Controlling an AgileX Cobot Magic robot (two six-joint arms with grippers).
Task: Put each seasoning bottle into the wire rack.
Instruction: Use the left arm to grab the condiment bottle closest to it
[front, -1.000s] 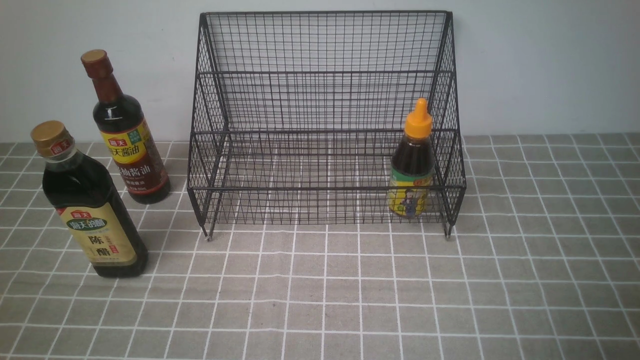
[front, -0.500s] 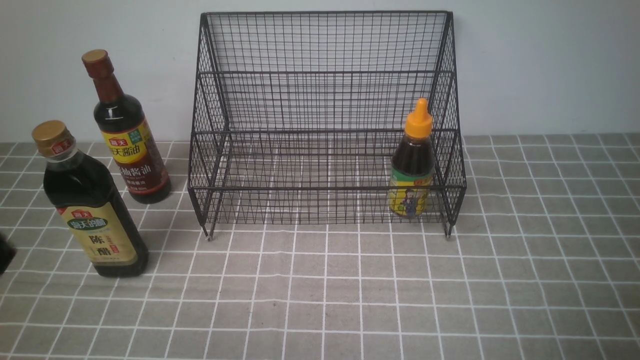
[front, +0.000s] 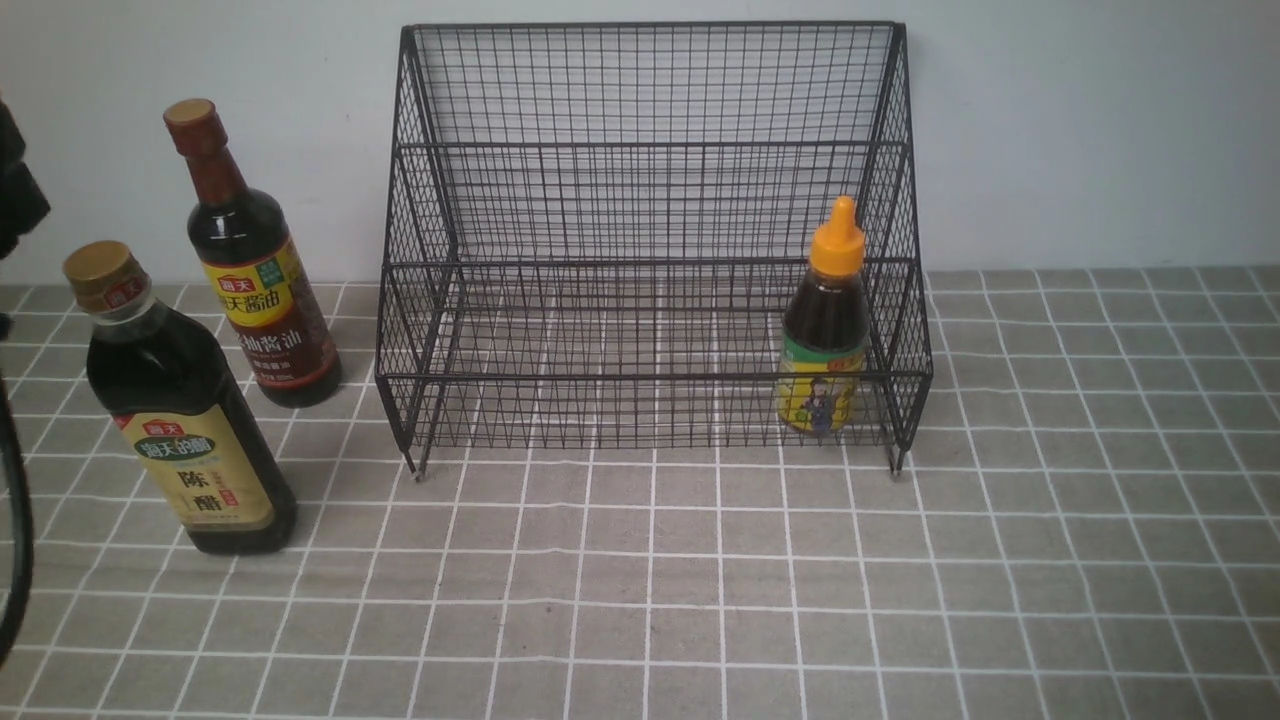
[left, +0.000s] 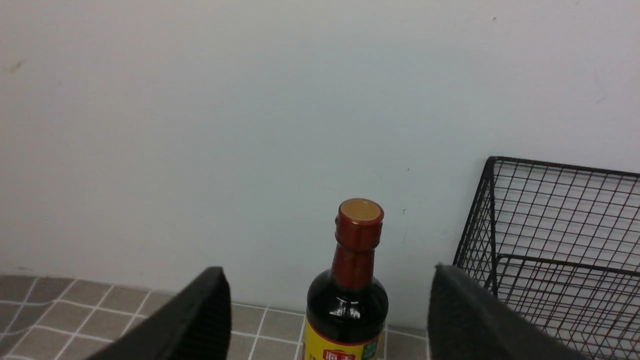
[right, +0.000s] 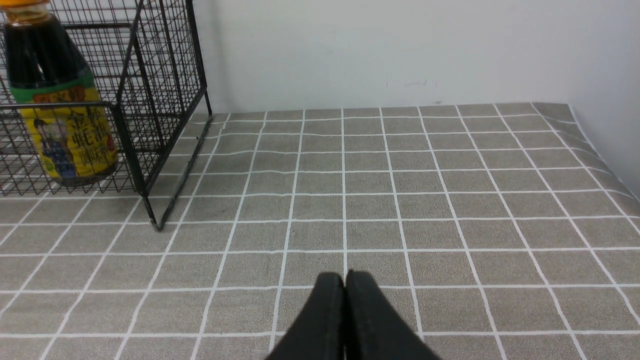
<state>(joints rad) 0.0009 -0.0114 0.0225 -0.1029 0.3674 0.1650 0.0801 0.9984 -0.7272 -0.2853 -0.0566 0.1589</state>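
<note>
The black wire rack (front: 650, 240) stands against the wall. The small orange-nozzle seasoning bottle (front: 825, 330) stands upright in its lower tier at the right end. Left of the rack, on the cloth, stand the tall brown-capped bottle (front: 255, 290) and, nearer to me, the wide gold-capped bottle (front: 185, 430). In the left wrist view my left gripper (left: 328, 272) is open, and the brown-capped bottle (left: 350, 290) stands beyond it between the two fingers, untouched. My right gripper (right: 345, 275) is shut on nothing, low over the cloth to the right of the rack (right: 165, 100).
A grey checked cloth (front: 700, 580) covers the table up to the pale wall. A dark part of the left arm (front: 18, 200) and a black cable (front: 12, 540) show at the front view's left edge. The cloth's right edge (right: 600, 150) meets a side wall.
The dark part of the left arm has risen along the left edge of the front view, and a cable has come into sight. No bottle has moved.
</note>
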